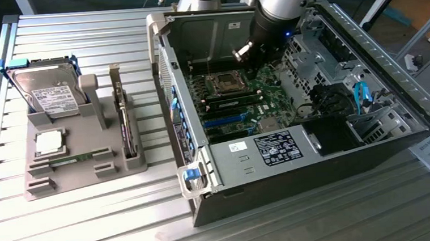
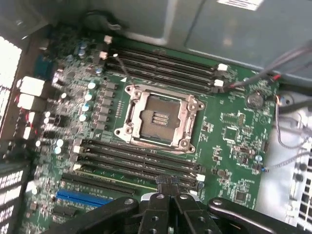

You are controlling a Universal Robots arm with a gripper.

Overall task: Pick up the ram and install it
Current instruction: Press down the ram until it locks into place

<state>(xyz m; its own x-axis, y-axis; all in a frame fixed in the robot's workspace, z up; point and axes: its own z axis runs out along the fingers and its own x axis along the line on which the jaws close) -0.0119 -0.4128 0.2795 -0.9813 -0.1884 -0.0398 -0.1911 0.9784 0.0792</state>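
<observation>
Ram (image 2: 119, 176): long narrow green stick, lying in a motherboard (image 2: 229, 131) slot just beyond the tool (image 2: 168, 187), fingertips pressed together over its end. Showing, from the exterior view, the tool (image 1: 250, 58) reaching down into the open computer case (image 1: 278, 150); another green stick (image 1: 72, 159) resting in the grey holder (image 1: 120, 167) on the tabletop (image 1: 93, 220).

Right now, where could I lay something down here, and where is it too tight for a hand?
Bare slatted table in front of the grey parts holder, and between it and the computer case. Crowded: inside the case, where the tool hangs over the motherboard.
</observation>
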